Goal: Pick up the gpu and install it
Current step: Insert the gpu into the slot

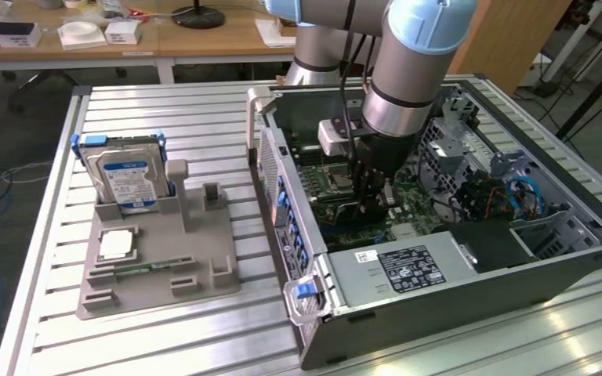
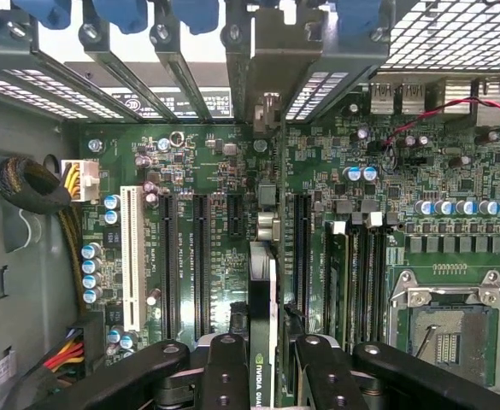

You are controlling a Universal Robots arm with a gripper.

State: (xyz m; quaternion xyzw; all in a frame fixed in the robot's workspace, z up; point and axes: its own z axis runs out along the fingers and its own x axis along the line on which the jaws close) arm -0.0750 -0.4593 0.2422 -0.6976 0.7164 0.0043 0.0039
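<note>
The tool (image 2: 262,376) is down inside the open computer case (image 1: 552,270), its black fingers (image 2: 224,367) clamped on the top edge of the gpu (image 2: 265,307), which hangs edge-on right beneath it, over the green motherboard (image 2: 207,154). To seat it well, I'd say the thin card must stay dead upright and lined up with a long black slot (image 2: 302,248) just beside it, its end meeting the ribbed metal bracket bays (image 2: 258,60)

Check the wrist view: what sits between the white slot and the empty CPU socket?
On the motherboard, black expansion slots, the gpu held edge-on by the gripper, then the RAM slots.
</note>
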